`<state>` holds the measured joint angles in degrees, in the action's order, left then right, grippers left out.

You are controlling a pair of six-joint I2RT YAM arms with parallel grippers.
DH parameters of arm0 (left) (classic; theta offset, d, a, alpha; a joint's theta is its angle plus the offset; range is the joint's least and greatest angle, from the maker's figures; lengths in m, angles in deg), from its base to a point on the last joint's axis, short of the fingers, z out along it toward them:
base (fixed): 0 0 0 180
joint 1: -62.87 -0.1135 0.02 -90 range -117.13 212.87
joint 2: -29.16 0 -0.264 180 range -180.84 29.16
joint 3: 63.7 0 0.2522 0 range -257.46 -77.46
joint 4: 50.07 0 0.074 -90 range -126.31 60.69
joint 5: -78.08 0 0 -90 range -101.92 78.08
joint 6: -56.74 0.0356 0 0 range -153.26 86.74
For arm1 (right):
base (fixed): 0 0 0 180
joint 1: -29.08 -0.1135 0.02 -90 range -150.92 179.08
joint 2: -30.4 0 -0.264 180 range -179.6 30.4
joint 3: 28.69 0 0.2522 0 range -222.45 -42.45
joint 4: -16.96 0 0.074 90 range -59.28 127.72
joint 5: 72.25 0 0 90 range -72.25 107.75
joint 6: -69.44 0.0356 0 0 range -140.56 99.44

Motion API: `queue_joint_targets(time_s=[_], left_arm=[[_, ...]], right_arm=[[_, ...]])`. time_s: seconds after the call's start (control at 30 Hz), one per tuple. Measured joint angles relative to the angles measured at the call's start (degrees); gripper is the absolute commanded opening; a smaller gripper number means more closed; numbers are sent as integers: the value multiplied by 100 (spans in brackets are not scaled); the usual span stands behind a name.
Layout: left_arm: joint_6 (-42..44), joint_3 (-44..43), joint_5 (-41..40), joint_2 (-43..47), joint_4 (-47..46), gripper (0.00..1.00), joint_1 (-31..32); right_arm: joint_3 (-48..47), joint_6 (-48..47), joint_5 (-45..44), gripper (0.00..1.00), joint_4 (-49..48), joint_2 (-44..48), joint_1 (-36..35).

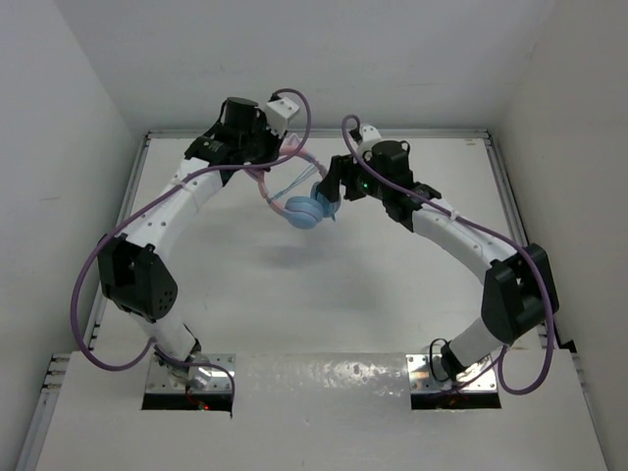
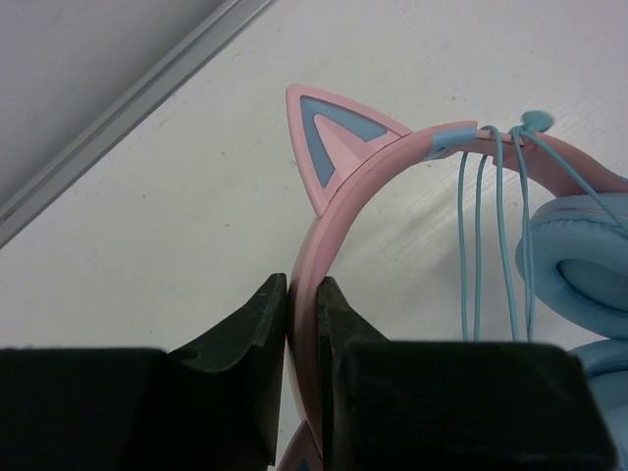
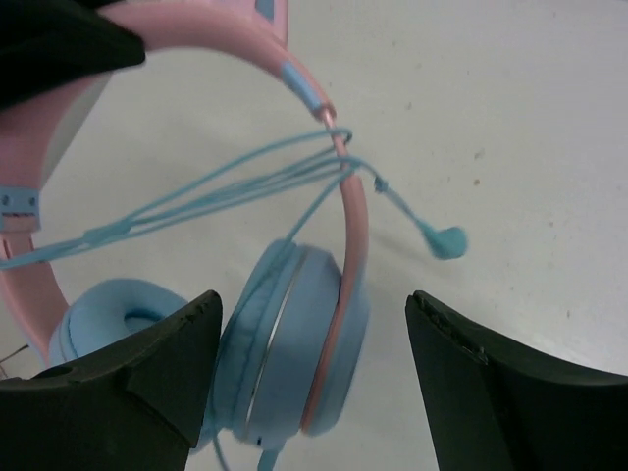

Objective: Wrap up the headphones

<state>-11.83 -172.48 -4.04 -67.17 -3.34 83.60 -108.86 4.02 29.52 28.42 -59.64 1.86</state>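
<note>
The headphones (image 1: 306, 208) hang above the table's far middle, with light blue ear cups (image 3: 294, 343) and a pink cat-ear headband (image 2: 339, 201). My left gripper (image 2: 302, 294) is shut on the headband, just below one cat ear (image 2: 324, 137). The thin blue cord (image 3: 245, 186) is looped several times over the headband, its plug end (image 3: 446, 240) sticking out free. My right gripper (image 3: 314, 314) stands open around one ear cup, with a wide gap on its right side. In the top view the right gripper (image 1: 329, 201) sits right beside the ear cups.
Thick purple robot cables (image 1: 88, 285) run along both arms. A raised metal rail (image 2: 128, 108) borders the white table (image 1: 294, 294) at the back and sides, with white walls beyond.
</note>
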Motion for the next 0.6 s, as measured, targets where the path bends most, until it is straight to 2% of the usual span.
queue_joint_targets(time_s=[0.23,0.53,0.6], left_arm=[[-136,66,-271,-9,-101,0,0],[-299,87,-317,-9,-98,0,0],[-354,94,-313,-9,-92,0,0]], right_arm=[[-7,138,-186,75,153,-90,-332],[-7,310,-289,70,-28,-511,-332],[-7,334,-304,55,-101,-577,-330]])
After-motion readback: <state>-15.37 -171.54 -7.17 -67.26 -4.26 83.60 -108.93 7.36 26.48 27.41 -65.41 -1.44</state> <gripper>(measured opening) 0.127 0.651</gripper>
